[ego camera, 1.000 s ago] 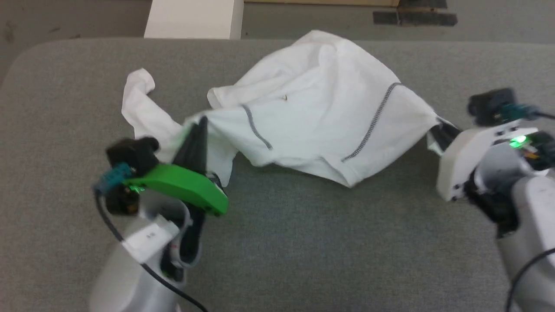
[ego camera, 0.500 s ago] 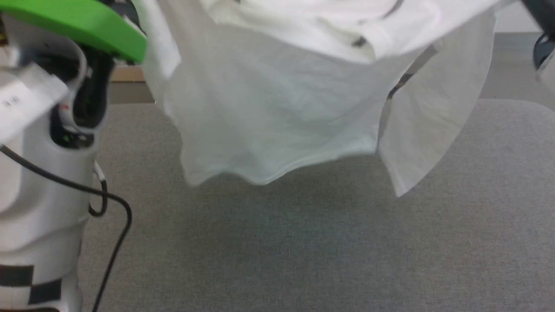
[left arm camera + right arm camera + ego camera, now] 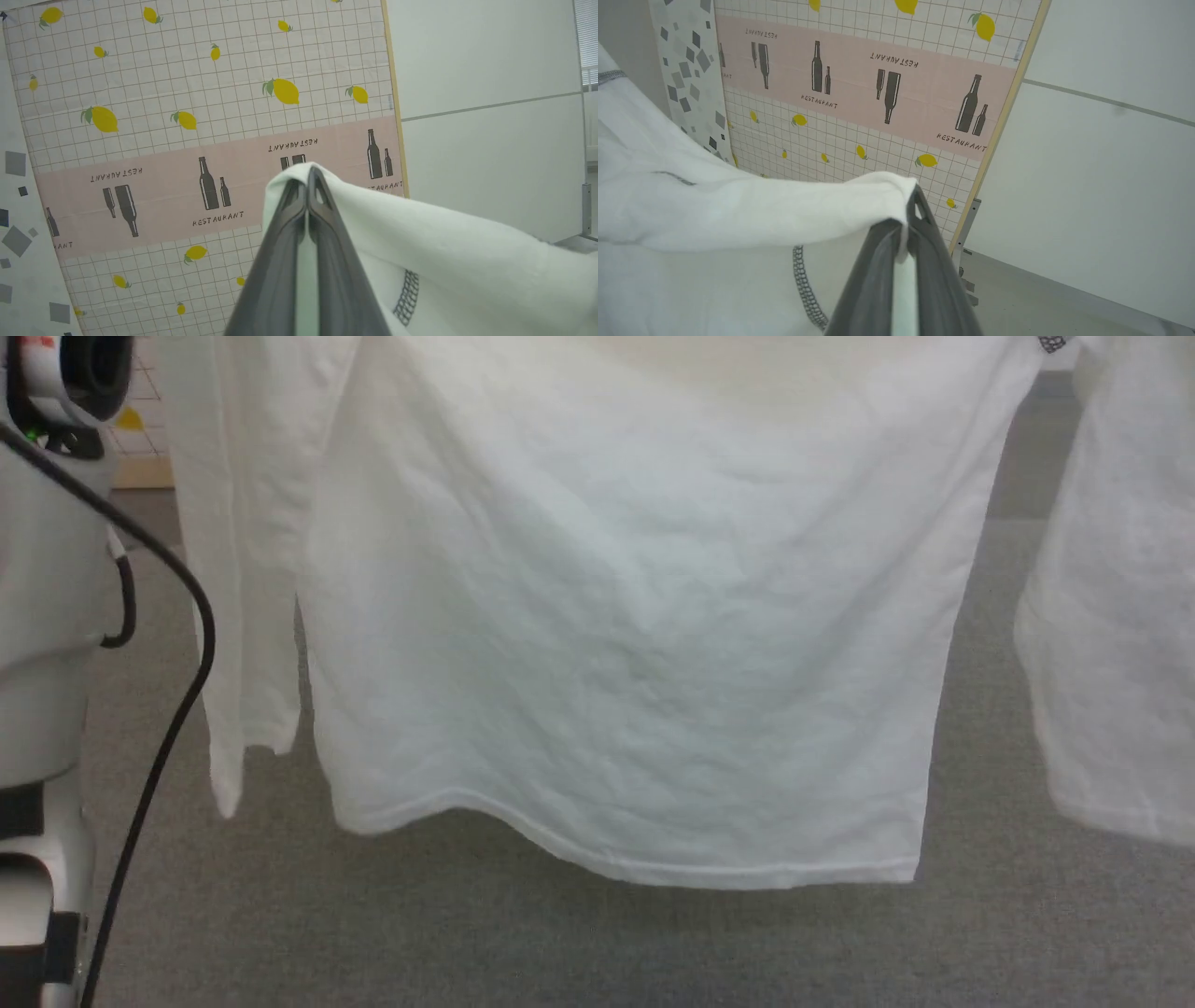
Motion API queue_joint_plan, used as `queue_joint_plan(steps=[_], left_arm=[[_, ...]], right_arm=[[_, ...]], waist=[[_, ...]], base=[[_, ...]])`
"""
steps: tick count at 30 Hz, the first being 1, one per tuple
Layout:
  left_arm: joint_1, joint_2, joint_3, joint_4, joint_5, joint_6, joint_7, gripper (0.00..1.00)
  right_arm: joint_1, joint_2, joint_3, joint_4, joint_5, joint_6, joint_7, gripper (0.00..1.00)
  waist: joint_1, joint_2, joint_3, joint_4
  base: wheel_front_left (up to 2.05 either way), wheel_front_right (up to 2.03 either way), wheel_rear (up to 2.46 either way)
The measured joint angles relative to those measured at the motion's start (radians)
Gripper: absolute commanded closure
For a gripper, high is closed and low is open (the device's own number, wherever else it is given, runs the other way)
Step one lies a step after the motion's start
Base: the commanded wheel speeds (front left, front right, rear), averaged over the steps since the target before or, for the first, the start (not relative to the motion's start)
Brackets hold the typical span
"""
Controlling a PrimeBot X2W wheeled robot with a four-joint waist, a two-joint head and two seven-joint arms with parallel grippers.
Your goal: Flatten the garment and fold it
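The white garment (image 3: 635,644) hangs spread in the air above the grey table (image 3: 560,952), hem down, with one sleeve (image 3: 238,569) dangling at the left and the other sleeve (image 3: 1120,616) at the right. In the left wrist view my left gripper (image 3: 307,179) is shut on a fold of the garment (image 3: 444,242) near a grey-black stitched seam (image 3: 406,294). In the right wrist view my right gripper (image 3: 911,205) is shut on another fold of the garment (image 3: 738,210), a stitched seam (image 3: 803,284) below it. The chest patch is hidden.
My left arm's pale body (image 3: 42,616) and its black cable (image 3: 177,644) stand at the left edge. Behind the raised grippers is a lemon-and-bottle patterned panel (image 3: 187,116) and a plain white wall (image 3: 1111,163).
Both grippers have lifted the garment off the table and high up; it went from a crumpled heap to hanging spread out. The head view has shifted as well.
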Motion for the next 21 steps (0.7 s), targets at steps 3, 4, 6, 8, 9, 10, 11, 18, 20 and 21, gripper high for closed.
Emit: queue_joint_plan(steps=[3,4,6,8,9,10,11,18,20,21], left_arm=[[-0.065,0.008,-0.019,0.066,0.029,0.000,0.016,1.00],[-0.084,0.009,-0.023,0.083,0.039,0.001,0.021,1.00],[-0.141,0.015,-0.036,0.123,0.071,0.002,0.031,1.00],[-0.197,0.020,-0.039,0.152,0.086,0.011,0.037,1.00],[-0.229,0.022,-0.040,0.169,0.097,0.018,0.035,1.00],[-0.261,0.024,-0.040,0.187,0.113,0.025,0.034,1.00],[-0.286,0.024,-0.039,0.200,0.122,0.032,0.031,1.00],[-0.416,-0.012,-0.057,0.262,0.177,0.070,-0.075,1.00],[-0.434,-0.019,-0.059,0.278,0.185,0.081,-0.104,1.00],[-0.437,-0.024,-0.059,0.286,0.185,0.084,-0.116,1.00]], right_arm=[[-0.073,-0.001,0.020,0.043,-0.005,0.000,0.004,1.00],[-0.095,0.000,0.024,0.055,-0.007,0.000,0.003,1.00],[-0.156,-0.001,0.036,0.084,-0.025,0.000,-0.012,1.00],[-0.216,-0.001,0.048,0.112,-0.045,0.000,-0.034,1.00],[-0.250,0.002,0.052,0.134,-0.054,0.000,-0.054,1.00],[-0.283,0.006,0.054,0.154,-0.066,0.000,-0.076,1.00],[-0.309,0.009,0.060,0.170,-0.078,0.000,-0.098,1.00],[-0.436,0.044,0.086,0.308,-0.146,0.000,-0.292,1.00],[-0.444,0.046,0.094,0.345,-0.154,0.000,-0.333,1.00],[-0.445,0.045,0.099,0.359,-0.154,0.000,-0.345,1.00]], waist=[[0.0000,0.0000,0.045,-0.002],[0.0000,0.0000,0.060,-0.003],[0.0000,0.0000,0.099,-0.006],[0.0000,0.0000,0.139,-0.009],[0.0001,0.0000,0.162,-0.012],[0.0001,0.0000,0.186,-0.014],[0.0001,0.0000,0.204,-0.016],[0.0002,0.0000,0.357,-0.032],[0.0002,0.0000,0.400,-0.036],[0.0003,0.0000,0.416,-0.037]], base=[[0.00,0.00,0.00],[0.00,0.00,0.00],[0.00,0.00,0.00],[0.00,0.00,0.00],[0.00,0.00,0.00],[0.00,0.00,0.00],[0.00,0.00,0.00],[0.00,0.00,0.00],[0.00,0.00,0.00],[0.00,0.00,0.00]])
